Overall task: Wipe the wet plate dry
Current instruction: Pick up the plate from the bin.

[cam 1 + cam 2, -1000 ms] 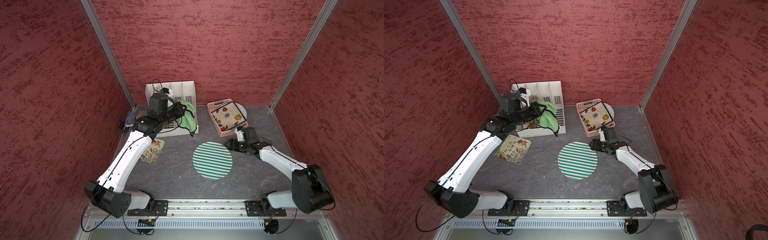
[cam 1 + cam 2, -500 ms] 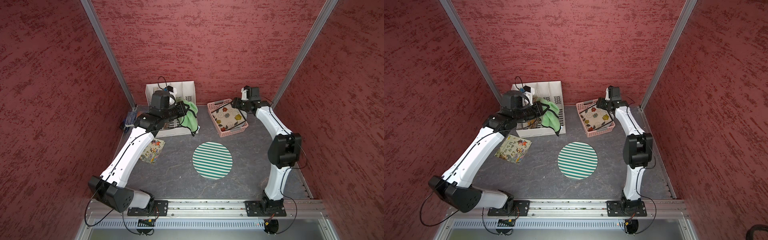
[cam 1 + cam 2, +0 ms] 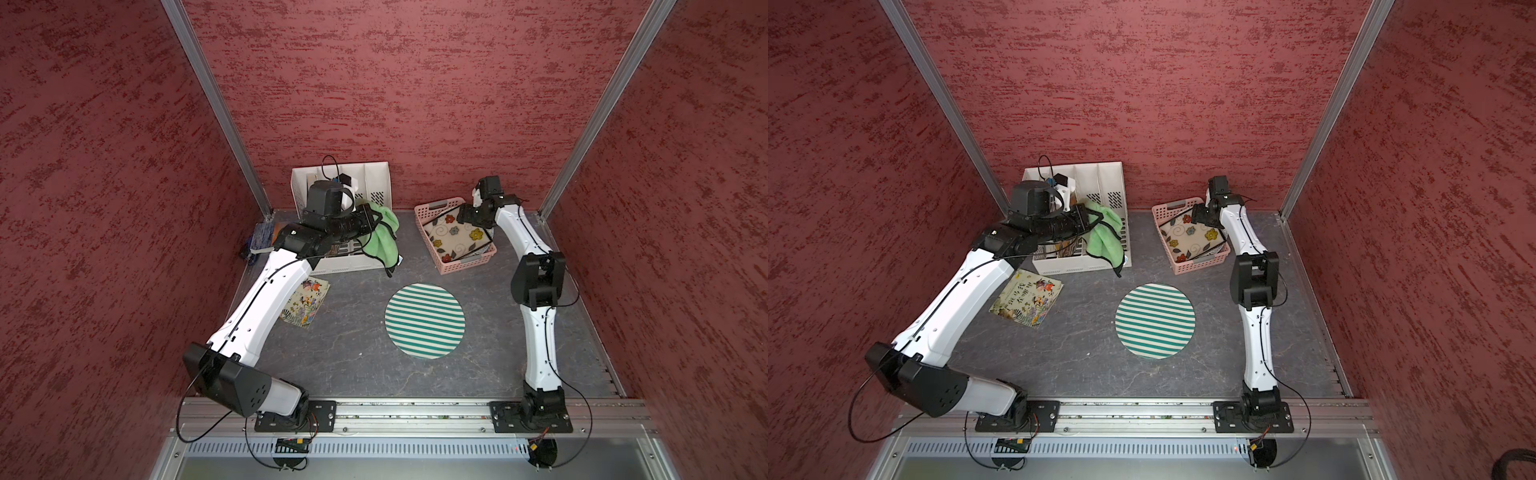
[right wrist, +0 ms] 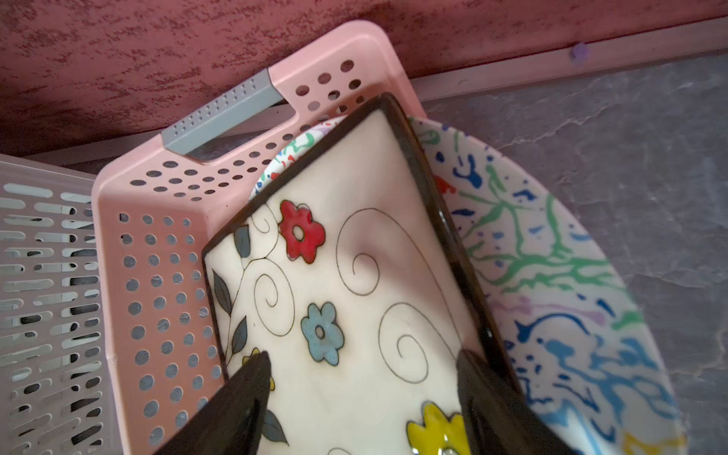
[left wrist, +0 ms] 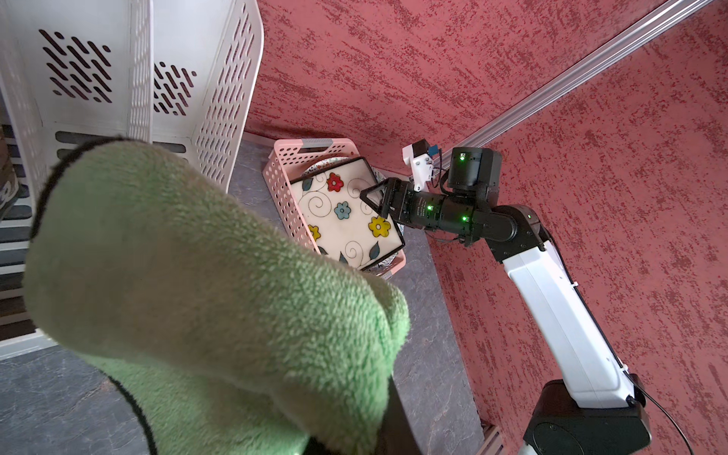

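Observation:
A square cream plate (image 3: 453,241) (image 3: 1187,239) (image 4: 354,275) with painted flowers and a dark rim leans in a pink basket (image 3: 469,264) (image 4: 157,236) at the back right. No wetness shows on it. My right gripper (image 3: 463,216) (image 3: 1196,214) (image 5: 372,197) (image 4: 363,356) hovers open just over it, one finger near each side edge. A round splatter-patterned plate (image 4: 551,275) lies under the square one. My left gripper (image 3: 374,222) (image 3: 1090,220) is shut on a green fluffy cloth (image 3: 382,237) (image 3: 1104,239) (image 5: 197,295), which hangs over the white organizer and hides the jaws.
A round green-and-white striped disc (image 3: 424,320) (image 3: 1155,320) lies flat mid-table. A white slotted organizer (image 3: 345,262) (image 3: 1079,262) (image 5: 118,78) stands at the back left. A picture book (image 3: 305,303) (image 3: 1027,303) lies in front of it. Red walls close in on three sides.
My right arm swung from beside the striped disc up and back to the pink basket, and its jaws now sit over the square plate. The left arm with the cloth barely moved.

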Robot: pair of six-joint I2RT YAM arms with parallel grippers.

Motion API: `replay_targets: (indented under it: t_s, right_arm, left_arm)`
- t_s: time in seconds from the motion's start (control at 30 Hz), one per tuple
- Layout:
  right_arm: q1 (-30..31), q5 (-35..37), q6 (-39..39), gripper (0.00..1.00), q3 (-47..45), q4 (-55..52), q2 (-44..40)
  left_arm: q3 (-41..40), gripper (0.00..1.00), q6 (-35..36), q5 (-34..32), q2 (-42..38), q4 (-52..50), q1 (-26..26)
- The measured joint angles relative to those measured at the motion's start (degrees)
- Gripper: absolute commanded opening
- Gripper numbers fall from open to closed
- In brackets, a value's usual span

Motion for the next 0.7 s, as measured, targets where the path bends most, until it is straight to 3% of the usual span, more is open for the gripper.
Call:
replay_targets:
  t_s: [0.2, 0.4, 0.7]
  right_arm:
    - [-0.15, -1.79, -1.62, 0.86, -0.68, -0.02, -0.5]
    - [-1.84, -2.58, -1.7, 0.98, -4.63, 3.13, -5.01]
    - [-2.95, -2.89, -2.47, 0.93, -2.58, 3.74, -3.87]
  left_arm:
    - [0.9, 0.0, -0.02, 0.59, 1.33, -0.26, 0.28]
    - [1.7, 0.0, -0.02, 1.03, 2.03, -0.24, 0.28]
    - [1.86, 0.0, -0.04, 1.57, 2.47, -0.2, 0.35]
